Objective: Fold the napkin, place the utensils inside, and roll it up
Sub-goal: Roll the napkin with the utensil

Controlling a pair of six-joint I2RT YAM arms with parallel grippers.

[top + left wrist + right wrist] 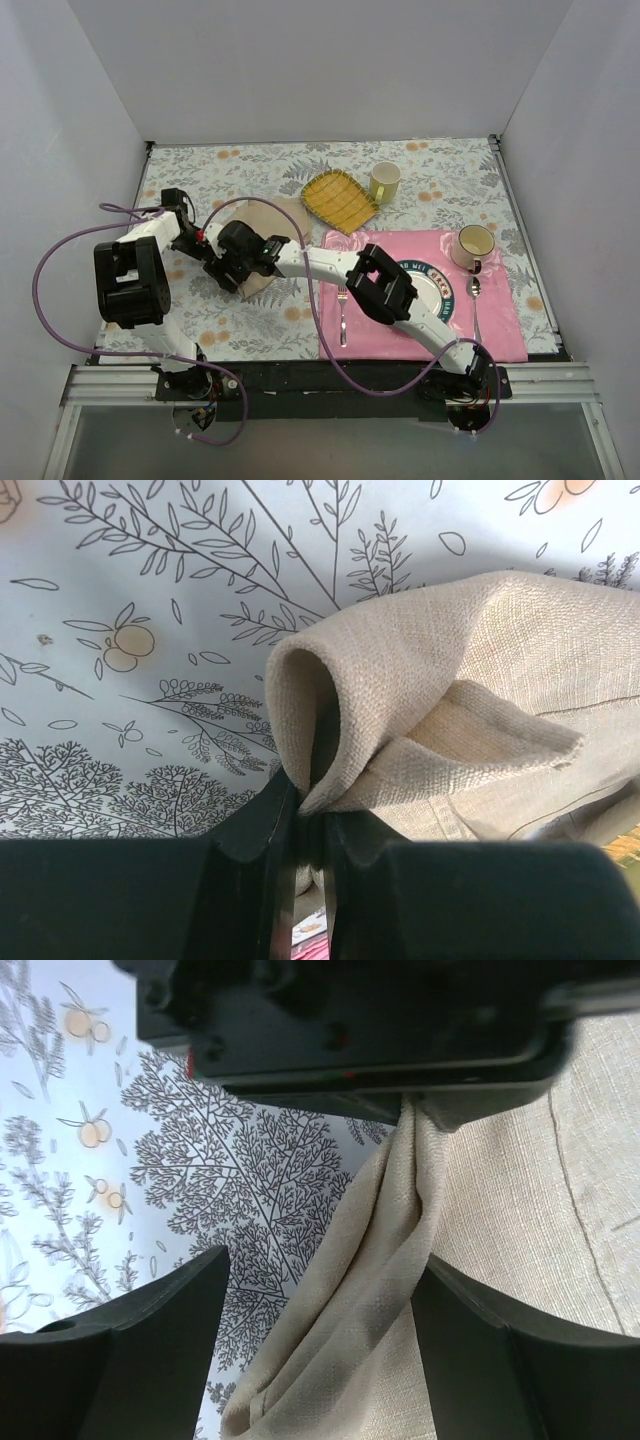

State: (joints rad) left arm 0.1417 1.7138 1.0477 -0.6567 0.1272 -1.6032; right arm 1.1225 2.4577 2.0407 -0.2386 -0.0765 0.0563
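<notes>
Left gripper (308,805) clamps the napkin (480,670) fold; right gripper (320,1268) spread, straddling that fold, left of the pink placemat (505,320).

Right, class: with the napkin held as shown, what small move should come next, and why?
Probably close the right gripper: it stands open astride a hanging strand of the napkin, which the left gripper pinches at a fold. With both arms holding the cloth, they could then fold it.

Floral table (250,165) (napkin (275,215), pink placemat (500,330))
</notes>
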